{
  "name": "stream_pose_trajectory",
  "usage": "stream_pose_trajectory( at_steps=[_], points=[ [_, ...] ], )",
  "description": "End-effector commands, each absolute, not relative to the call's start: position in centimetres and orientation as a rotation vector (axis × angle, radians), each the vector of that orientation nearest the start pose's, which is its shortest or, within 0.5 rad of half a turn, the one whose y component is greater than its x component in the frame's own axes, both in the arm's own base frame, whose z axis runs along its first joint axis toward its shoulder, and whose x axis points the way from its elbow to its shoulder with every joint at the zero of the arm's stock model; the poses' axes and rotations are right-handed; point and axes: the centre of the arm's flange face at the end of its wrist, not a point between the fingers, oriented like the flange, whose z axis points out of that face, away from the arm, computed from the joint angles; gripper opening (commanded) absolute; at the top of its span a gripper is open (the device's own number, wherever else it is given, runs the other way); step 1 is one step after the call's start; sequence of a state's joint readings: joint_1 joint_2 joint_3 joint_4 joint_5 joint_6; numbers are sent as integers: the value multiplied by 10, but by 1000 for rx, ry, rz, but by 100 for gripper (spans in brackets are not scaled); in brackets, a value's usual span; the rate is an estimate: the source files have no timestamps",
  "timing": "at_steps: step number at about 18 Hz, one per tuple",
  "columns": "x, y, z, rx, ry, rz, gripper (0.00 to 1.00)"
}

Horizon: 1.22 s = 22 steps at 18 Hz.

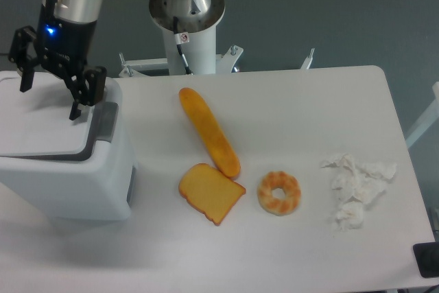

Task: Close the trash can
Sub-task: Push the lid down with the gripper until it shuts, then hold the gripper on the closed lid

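Fingers (77, 104) spread directly above trash can (65, 169) lid.

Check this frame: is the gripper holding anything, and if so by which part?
Nothing is held. The gripper is open, its fingers spread above the flat lid of the trash can, with nothing between them.

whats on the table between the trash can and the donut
In the camera view, a toast slice lies between the trash can and the donut, apart from both.
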<state>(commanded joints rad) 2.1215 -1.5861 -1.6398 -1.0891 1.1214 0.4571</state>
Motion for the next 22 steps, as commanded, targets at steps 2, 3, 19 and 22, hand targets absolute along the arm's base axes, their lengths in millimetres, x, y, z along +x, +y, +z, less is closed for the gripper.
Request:
stream_pose_trajectory(
  at_steps=[2,3,19,22],
  points=[
    [-126,538,506,-2579,-9,-263,100],
    [-130,537,506,-2578,-18,-265,100],
    [-130,532,499,-2591,-18,-273,100],
    [-130,531,498,-2592,-19,-274,100]
  ],
)
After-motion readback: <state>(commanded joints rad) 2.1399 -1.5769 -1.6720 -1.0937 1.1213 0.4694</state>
